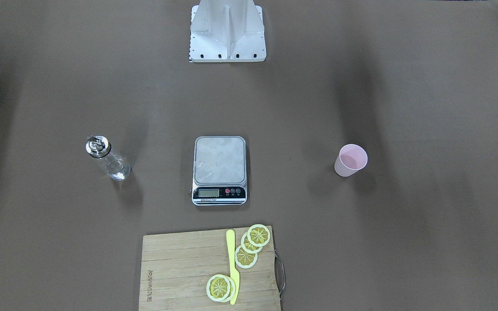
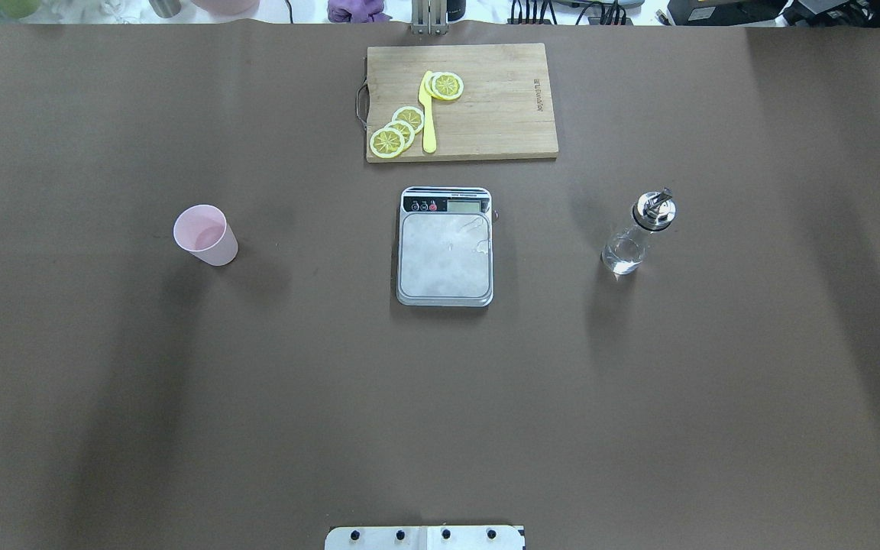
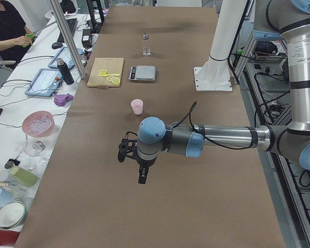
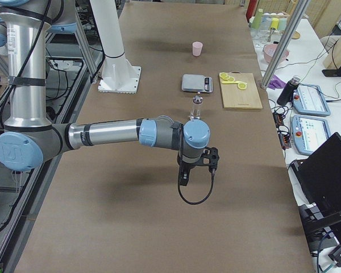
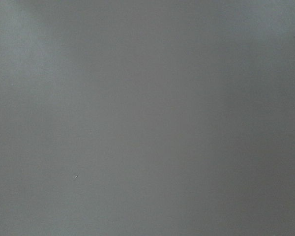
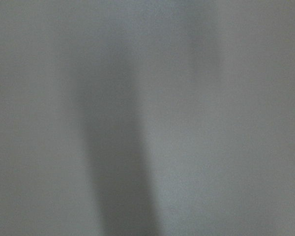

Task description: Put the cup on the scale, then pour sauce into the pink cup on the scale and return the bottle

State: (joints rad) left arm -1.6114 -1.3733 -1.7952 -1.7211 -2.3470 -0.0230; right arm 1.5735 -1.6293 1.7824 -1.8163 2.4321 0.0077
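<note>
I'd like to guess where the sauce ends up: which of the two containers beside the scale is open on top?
The pink cup: its rim is bare, while the glass bottle wears a silver pourer cap.

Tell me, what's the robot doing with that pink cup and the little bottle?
Nothing is being held yet. The pink cup stands on the table to the robot's left of the scale, the glass bottle to its right, and the scale's platform is bare. The left arm and right arm hover over the table, away from all three.
</note>
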